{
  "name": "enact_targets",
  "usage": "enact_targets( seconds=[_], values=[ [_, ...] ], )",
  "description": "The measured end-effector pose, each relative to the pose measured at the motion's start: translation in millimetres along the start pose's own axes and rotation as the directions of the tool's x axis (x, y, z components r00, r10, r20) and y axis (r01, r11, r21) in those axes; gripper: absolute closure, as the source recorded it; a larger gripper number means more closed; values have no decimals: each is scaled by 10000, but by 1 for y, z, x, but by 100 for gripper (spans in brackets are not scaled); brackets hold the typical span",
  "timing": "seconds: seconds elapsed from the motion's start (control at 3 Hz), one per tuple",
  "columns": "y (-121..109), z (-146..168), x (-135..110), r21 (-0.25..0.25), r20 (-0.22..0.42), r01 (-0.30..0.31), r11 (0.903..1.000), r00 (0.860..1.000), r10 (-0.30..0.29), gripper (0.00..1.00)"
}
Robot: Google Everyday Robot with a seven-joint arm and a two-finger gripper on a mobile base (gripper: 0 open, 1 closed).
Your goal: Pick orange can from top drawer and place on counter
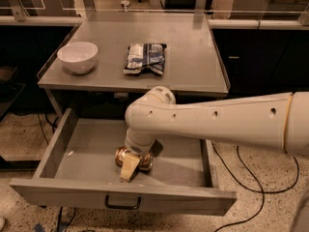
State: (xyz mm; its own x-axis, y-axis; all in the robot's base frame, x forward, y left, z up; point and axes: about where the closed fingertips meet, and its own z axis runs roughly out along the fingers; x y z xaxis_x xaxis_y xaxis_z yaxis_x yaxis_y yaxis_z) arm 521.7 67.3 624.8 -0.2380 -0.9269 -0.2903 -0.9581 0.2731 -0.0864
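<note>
The top drawer (pixel 72 144) is pulled open below the counter (pixel 193 57). The orange can (pixel 120 156), shiny orange-gold, lies on its side on the drawer floor near the front middle. My gripper (pixel 131 165) reaches down into the drawer from the big white arm (pixel 217 122) and sits right over the can, whose ends show on either side of it. The can rests low in the drawer, at floor level. The arm hides the back right part of the drawer.
A white bowl (pixel 77 57) stands at the counter's left. A blue-and-white foil snack bag (pixel 145 58) lies at its middle. The drawer's front panel has a dark bar handle (pixel 123 204). Cables (pixel 256 178) run over the speckled floor at the right.
</note>
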Motion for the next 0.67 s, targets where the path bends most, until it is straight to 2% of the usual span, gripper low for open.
enact_targets(
  seconds=[0.33, 0.67],
  values=[
    [0, 0, 0, 0, 0, 0, 10000, 10000, 0, 20],
    [0, 0, 0, 0, 0, 0, 10000, 10000, 0, 49]
  ],
)
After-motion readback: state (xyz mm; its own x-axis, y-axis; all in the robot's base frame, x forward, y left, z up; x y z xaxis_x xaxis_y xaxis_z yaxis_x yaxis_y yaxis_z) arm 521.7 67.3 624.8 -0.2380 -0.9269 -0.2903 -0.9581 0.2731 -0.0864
